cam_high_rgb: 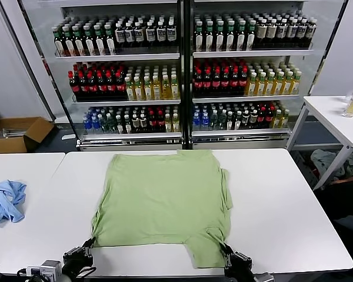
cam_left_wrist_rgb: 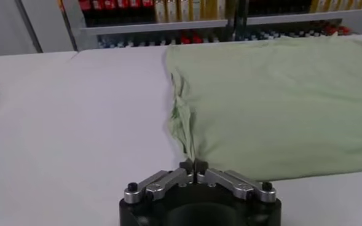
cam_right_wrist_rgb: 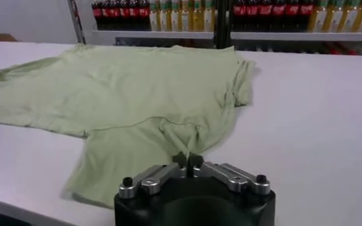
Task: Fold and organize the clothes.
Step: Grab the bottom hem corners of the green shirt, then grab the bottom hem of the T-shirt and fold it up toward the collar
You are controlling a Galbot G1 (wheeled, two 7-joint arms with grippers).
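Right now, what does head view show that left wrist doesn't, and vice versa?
Head only: the whole green shirt spread flat on the white table, one sleeve lying toward the near edge, the right gripper at the shirt's near right part, the cardboard box on the floor, and a side table to the right.
Left wrist only: the left gripper close up, jaws shut on the shirt's bunched near corner.
Both: the shirt, the table, the bottle shelves, and the blue garment, a sliver in the wrist view.

The head view looks down from above; both low, close wrist views share the shirt (cam_high_rgb: 165,200).
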